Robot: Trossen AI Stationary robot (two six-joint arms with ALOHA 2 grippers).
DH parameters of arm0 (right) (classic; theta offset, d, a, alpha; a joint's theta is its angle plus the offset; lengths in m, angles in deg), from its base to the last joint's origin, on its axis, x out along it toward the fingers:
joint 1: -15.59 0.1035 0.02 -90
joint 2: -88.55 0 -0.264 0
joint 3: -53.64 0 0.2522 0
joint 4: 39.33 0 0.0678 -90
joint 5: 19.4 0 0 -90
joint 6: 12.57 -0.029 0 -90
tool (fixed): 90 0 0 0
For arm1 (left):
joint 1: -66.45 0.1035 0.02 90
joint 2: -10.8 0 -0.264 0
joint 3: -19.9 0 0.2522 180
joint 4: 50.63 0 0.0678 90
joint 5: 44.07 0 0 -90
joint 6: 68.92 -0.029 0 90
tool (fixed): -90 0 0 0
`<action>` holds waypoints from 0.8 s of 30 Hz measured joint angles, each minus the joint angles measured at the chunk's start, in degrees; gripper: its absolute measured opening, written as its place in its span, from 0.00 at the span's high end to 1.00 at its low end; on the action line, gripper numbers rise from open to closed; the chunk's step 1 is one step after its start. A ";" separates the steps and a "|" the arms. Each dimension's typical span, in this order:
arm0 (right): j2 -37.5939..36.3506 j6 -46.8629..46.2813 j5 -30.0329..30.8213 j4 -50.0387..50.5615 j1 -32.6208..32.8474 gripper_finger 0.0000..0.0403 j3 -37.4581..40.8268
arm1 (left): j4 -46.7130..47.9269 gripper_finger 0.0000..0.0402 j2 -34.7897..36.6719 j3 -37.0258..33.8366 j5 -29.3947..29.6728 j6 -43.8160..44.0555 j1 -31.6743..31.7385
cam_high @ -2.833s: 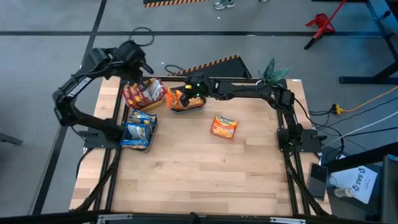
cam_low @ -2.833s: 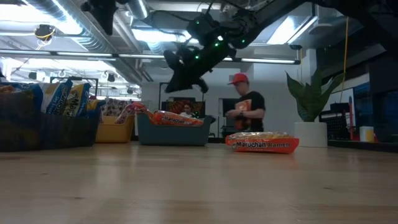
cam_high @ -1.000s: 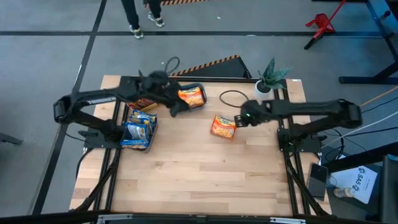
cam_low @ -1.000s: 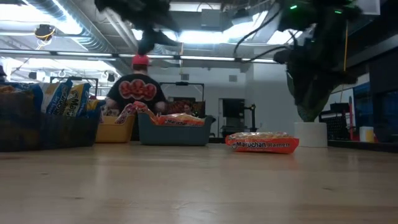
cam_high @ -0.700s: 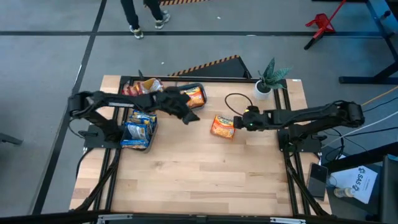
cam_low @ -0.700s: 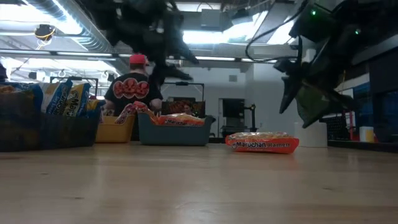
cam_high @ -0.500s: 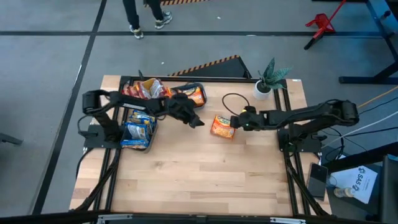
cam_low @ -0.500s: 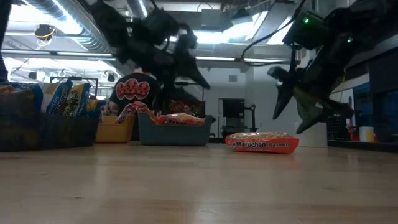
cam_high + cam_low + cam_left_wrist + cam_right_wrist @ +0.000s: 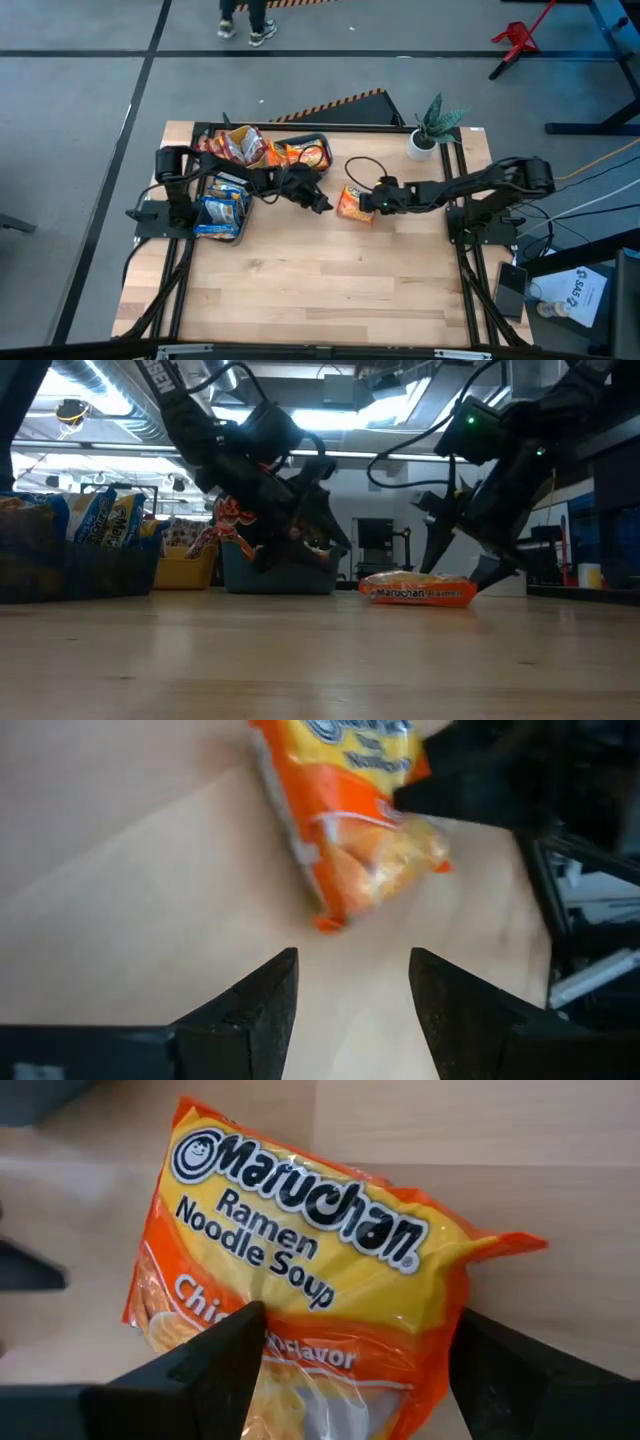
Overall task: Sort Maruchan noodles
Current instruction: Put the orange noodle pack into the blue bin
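Observation:
One orange Maruchan packet (image 9: 353,203) lies flat on the wooden table (image 9: 320,290), a little right of the bins; it also shows in the low view (image 9: 418,591), the right wrist view (image 9: 310,1280) and the left wrist view (image 9: 350,820). My right gripper (image 9: 374,199) is open and low over the packet's right end, one finger (image 9: 200,1370) on each side of it. My left gripper (image 9: 322,205) is open and empty, just left of the packet and pointing at it (image 9: 345,990). My right gripper comes at the packet's right end (image 9: 350,1380) slanting down from the table's right, its open fingers on either side of that end. I cannot tell whether they touch it. The packet lies flat on the table.
At the far left stand a yellow bin (image 9: 232,146) with red packets, a dark bin (image 9: 303,155) with orange packets and a bin (image 9: 222,205) with blue packets. A potted plant (image 9: 432,125) and a cable loop (image 9: 362,163) are at the far right. A person's feet (image 9: 245,20) show beyond the table.
My left gripper has come from over the bins toward the table's right and down, up to the lone orange packet. My right gripper has gone toward the table's right and down, onto the packet's right end. A person has walked past behind the table.

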 joint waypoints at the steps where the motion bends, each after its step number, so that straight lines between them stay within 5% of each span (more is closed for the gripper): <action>1: 0.49 0.36 -0.25 -0.68 0.00 0.32 -0.05 | 0.02 0.53 -0.27 -0.02 0.28 0.00 0.11; 24: 1.82 8.17 -1.50 -8.82 0.00 0.32 0.13 | 0.96 0.38 -1.31 0.00 6.49 1.68 -0.45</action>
